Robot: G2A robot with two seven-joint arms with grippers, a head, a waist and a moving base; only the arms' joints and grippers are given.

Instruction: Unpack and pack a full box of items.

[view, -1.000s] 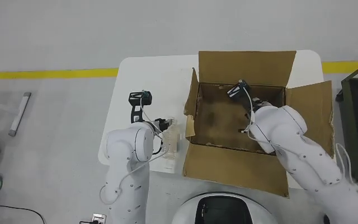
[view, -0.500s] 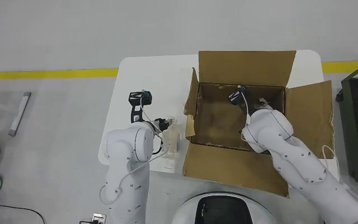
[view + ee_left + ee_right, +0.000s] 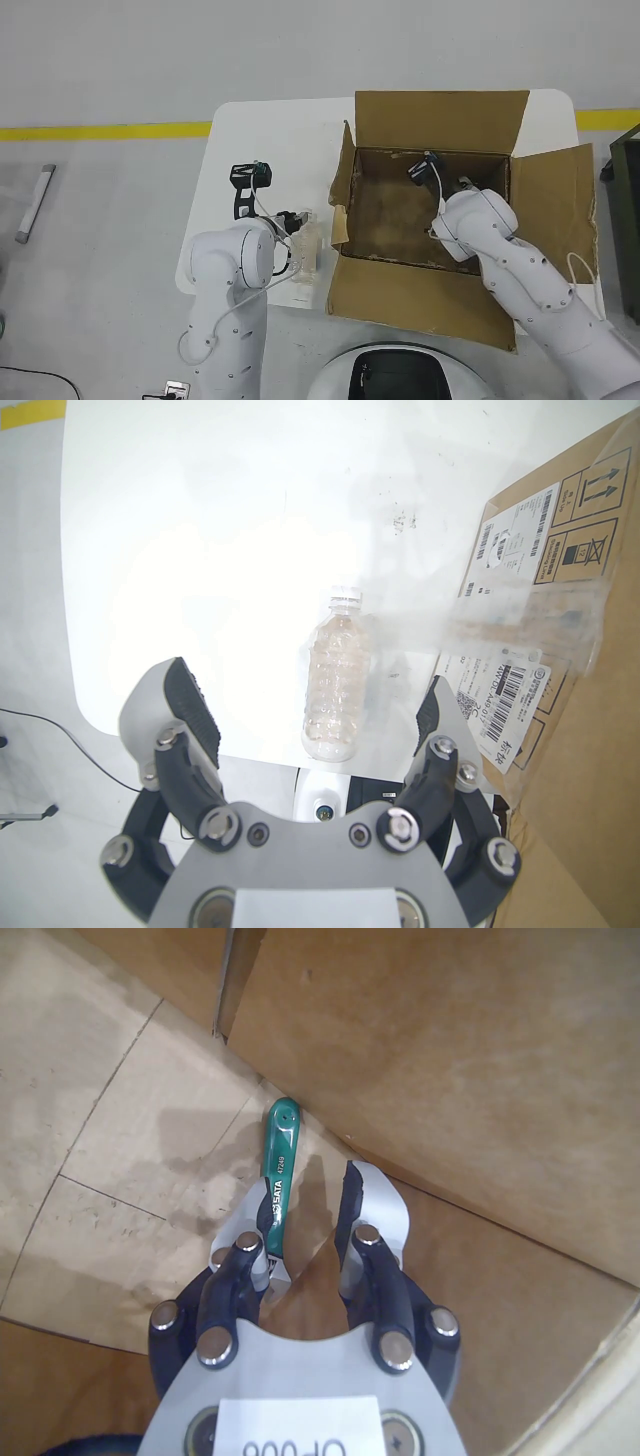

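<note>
White table. The open cardboard box sits on its 3 o'clock half. My right gripper is inside the box, jaws partly open. Left gripper is spread wide over the table. A clear bottle lies at the box's 9 o'clock. A green wrench handle rests against one right finger, unclamped, beside the box wall.

Both arms were glossy white, built of rounded shells. The left arm and the right arm each carried a thin white cable looped near the wrist. The left gripper and the right gripper shared one build: a grey metal palm plate, black linkage bars held by round silver pins, and pale fingers faced with black ribbed pads. A white printed label sat on the right one's plate.
</note>
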